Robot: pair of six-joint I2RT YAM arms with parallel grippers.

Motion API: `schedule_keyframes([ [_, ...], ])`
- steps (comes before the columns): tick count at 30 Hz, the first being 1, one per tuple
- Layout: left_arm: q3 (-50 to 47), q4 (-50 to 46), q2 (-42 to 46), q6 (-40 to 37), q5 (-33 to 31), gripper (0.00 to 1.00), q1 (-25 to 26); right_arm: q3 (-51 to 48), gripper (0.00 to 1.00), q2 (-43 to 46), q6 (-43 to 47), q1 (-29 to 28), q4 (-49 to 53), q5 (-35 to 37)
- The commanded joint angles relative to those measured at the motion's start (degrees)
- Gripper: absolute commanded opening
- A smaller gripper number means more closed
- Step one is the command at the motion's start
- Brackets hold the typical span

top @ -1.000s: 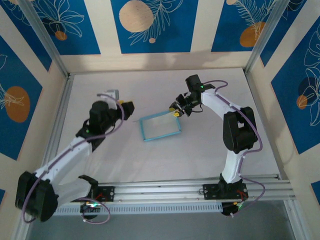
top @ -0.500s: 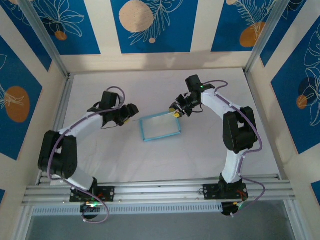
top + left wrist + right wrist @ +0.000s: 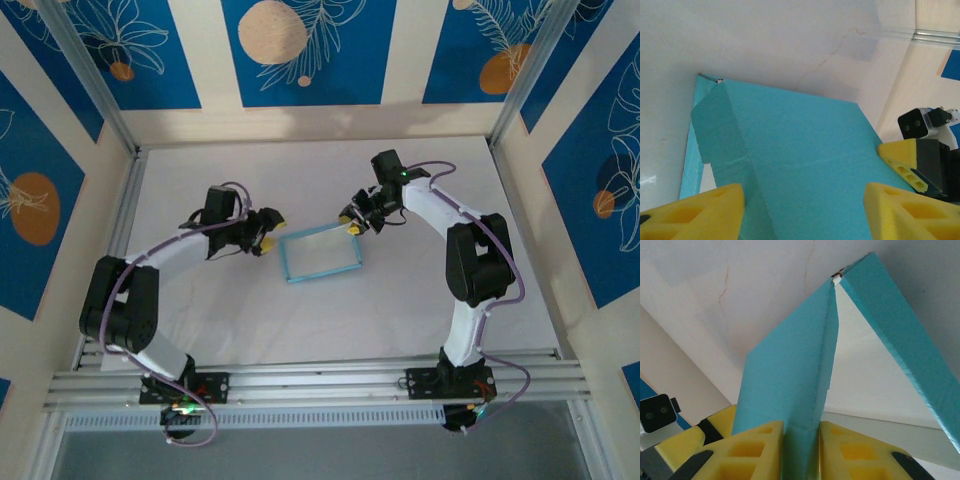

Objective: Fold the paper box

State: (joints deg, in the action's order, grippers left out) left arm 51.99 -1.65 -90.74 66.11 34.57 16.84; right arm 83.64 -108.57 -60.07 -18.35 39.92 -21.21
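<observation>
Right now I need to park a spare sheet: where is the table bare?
Bare: the far table strip along the back wall; the near stretch between box and rail. Crowded: around the box, left gripper at its left end, right gripper clamped on its far right corner.

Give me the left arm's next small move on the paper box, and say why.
Probably ease the left tool forward and close it on the left wall of the paper box. Its jaws stand open right beside that wall, while the right tool pinches the wall at the far right corner, so the box looks braced for a second grip.
</observation>
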Motion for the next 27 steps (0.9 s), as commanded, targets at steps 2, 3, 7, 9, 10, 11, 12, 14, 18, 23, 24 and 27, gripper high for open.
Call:
schedule_keyframes([
  [2, -0.9, 1.0, -0.3, 1.1, 2.0, 0.64, 0.7, 1.2, 0.25, -1.8, -1.1, 0.3, 2.2, 0.0],
  [3, -0.5, -1.5, 0.2, -0.7, 0.9, 0.65, 0.6, 1.3, 0.25, -1.9, -1.1, 0.3, 2.3, 0.2],
  [7, 2.7, -12.4, 1.1, -7.1, -3.9, 0.67, 0.6, 1.4, 0.25, -1.9, -1.1, 0.3, 2.3, 0.0],
  [9, 3.1, -12.5, 0.8, -6.6, -3.7, 0.67, 0.6, 1.5, 0.25, -1.9, -1.2, 0.3, 2.3, 0.0],
  [10, 3.0, -11.8, 0.7, -6.0, -3.4, 0.67, 0.6, 1.6, 0.25, -1.9, -1.1, 0.4, 2.3, 0.1],
  [11, 2.8, -10.6, 0.5, -4.9, -2.8, 0.67, 0.6, 1.5, 0.25, -1.9, -1.1, 0.3, 2.3, 0.0],
  [12, 2.6, -9.1, 0.3, -3.9, -2.3, 0.67, 0.6, 1.6, 0.24, -1.9, -1.2, 0.3, 2.3, 0.1],
  [14, 2.6, -7.0, -0.2, -2.3, -1.8, 0.66, 0.8, 1.4, 0.25, -1.9, -1.2, 0.2, 2.2, 0.0],
  [18, 3.3, -3.1, -1.1, 0.4, -0.8, 0.64, 1.6, 1.5, 0.24, -2.1, -1.2, 0.0, 2.2, -0.2],
  [23, 3.5, 1.3, -1.9, 3.4, 0.3, 0.59, 2.5, 1.8, 0.24, -2.3, -1.3, 0.0, 2.3, -0.4],
  [24, 3.0, 2.0, -1.9, 3.9, 0.1, 0.58, 2.6, 1.7, 0.24, -2.4, -1.4, 0.0, 2.2, -0.6],
  [27, 1.9, 4.8, -2.0, 5.7, -0.1, 0.55, 2.7, 1.8, 0.24, -2.8, -1.8, 0.0, 1.7, -1.2],
])
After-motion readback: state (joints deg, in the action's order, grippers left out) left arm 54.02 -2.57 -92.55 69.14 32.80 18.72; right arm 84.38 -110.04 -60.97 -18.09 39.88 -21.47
